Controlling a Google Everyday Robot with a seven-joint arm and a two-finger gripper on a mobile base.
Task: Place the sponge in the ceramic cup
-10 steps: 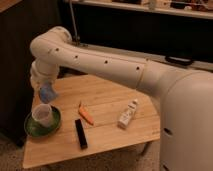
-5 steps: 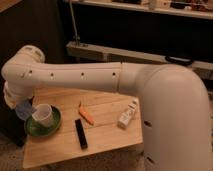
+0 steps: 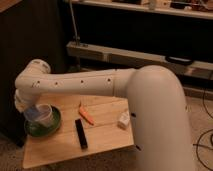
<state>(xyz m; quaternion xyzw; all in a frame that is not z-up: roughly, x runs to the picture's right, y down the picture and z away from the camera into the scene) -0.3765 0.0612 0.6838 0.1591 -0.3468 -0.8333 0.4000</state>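
Observation:
The white ceramic cup [image 3: 44, 118] stands upright on a green plate [image 3: 52, 128] at the left end of the wooden table [image 3: 105, 137]. A pale blue patch, the sponge [image 3: 33, 113], shows at the cup's left rim, over its mouth. Whether it rests inside or is still held I cannot tell. My gripper [image 3: 26, 106] hangs at the end of the white arm [image 3: 80, 82], right against the cup's left side and mostly hidden by the wrist.
An orange carrot-like thing [image 3: 86, 115] lies at the table's middle, with a black bar [image 3: 81, 133] in front of it and a small white bottle [image 3: 123, 119] to the right. A dark cabinet stands to the left and shelving runs behind.
The arm has swung so the wrist and the blue sponge moved right, from beside the cup to over its left rim. The view has not shifted.

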